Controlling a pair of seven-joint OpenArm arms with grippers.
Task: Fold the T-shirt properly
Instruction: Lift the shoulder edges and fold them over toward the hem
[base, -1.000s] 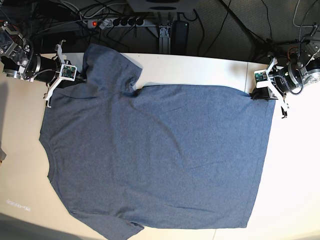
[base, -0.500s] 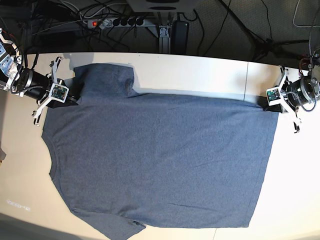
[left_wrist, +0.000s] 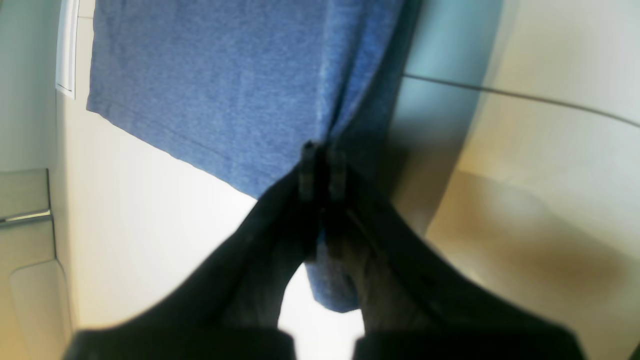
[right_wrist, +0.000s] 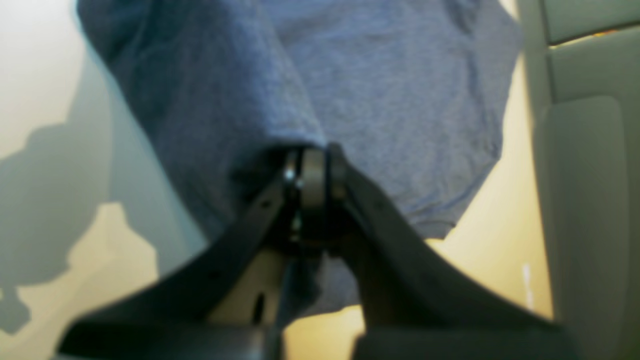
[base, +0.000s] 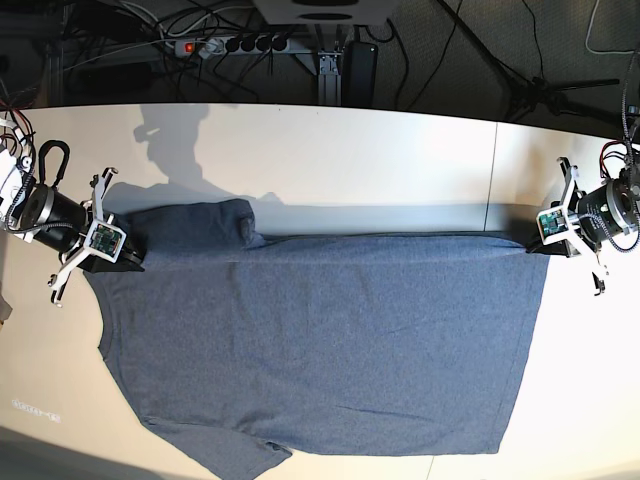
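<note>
Step in hand: first fold. The left gripper (base: 533, 247) and right gripper (base: 128, 258) each clench a far corner of the T-shirt (base: 320, 340), edge taut. Next: release it from both grippers.

Counts noted: one T-shirt (base: 320, 340), blue-grey and plain on the side showing, was spread on one pale table (base: 380, 160). Two arms were in the base view, one at each side edge, each ending in one gripper: the right gripper (base: 128, 255) at the shirt's far corner on that view's left, the left gripper (base: 530, 245) at the far corner on that view's right, so two grippers in all. Each wrist view showed two dark fingers pinched together on cloth. Behind the table lay one power strip (base: 235, 44) and several dark cables, too tangled to count.
</note>
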